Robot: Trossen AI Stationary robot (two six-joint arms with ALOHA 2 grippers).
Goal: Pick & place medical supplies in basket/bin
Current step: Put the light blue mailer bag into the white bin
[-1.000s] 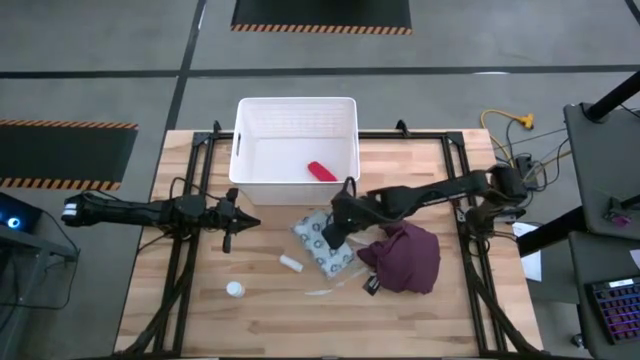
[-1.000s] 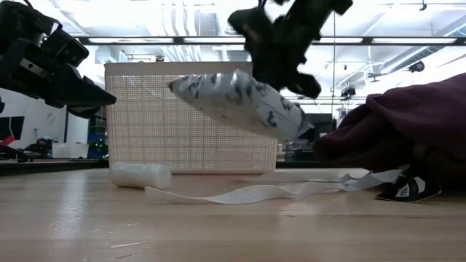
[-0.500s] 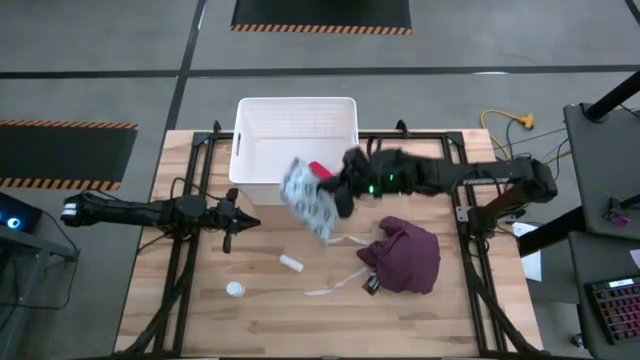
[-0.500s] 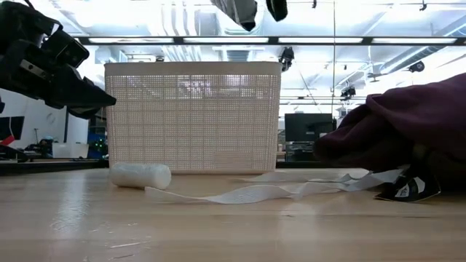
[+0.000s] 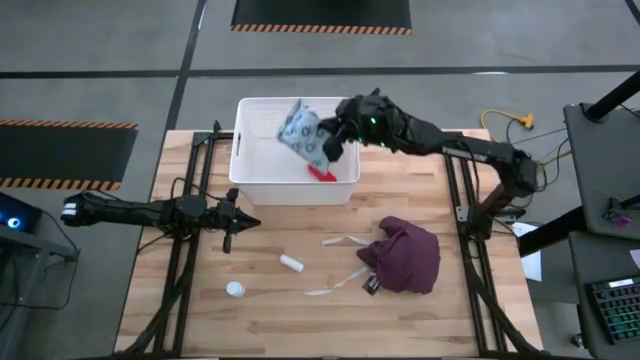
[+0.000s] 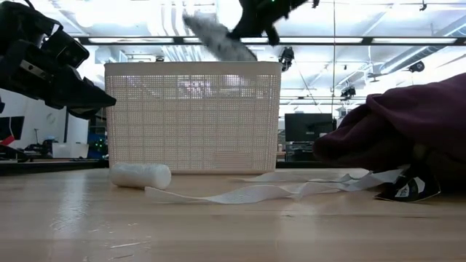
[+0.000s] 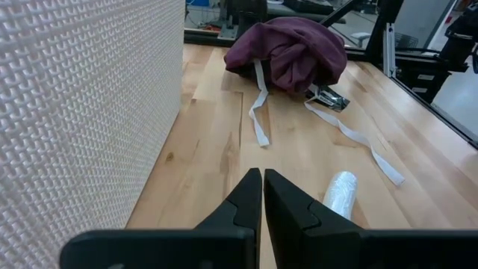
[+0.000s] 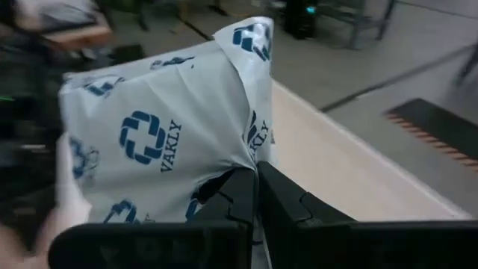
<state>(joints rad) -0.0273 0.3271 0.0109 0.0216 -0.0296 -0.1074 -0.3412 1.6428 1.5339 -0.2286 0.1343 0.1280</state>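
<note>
The white ribbed tub (image 5: 295, 150) stands at the table's far edge, and the red roll (image 5: 322, 173) lies inside it. My right gripper (image 5: 335, 137) hovers over the tub, shut on the grey-green packet (image 5: 300, 133) printed with blue logos (image 8: 153, 138). In the low view the packet (image 6: 218, 36) shows above the tub's rim (image 6: 193, 67). The short white cylinder (image 5: 291, 263) and the small white round piece (image 5: 234, 289) lie on the table. My left gripper (image 5: 235, 222) waits, shut, near the tub's left front corner, touching nothing. My right gripper pinches the packet between its two fingers at a crumpled fold on one edge (image 8: 250, 161). It comes from the table's right, and the packet sticks out to the left of the fingers. The packet is lifted clear, tilted, above the tub's opening.
A maroon cloth (image 5: 405, 255) is bunched on the table's right half, with a white strip (image 5: 340, 270) trailing from it toward the cylinder. In the left wrist view the tub's wall (image 7: 89, 112) is close beside my left gripper (image 7: 263, 187).
My right gripper has carried the packet up off the table beside the maroon cloth and toward the far edge, ending over the tub. The packet has been lifted clear and has swung about in the hold. The left arm has kept still.
</note>
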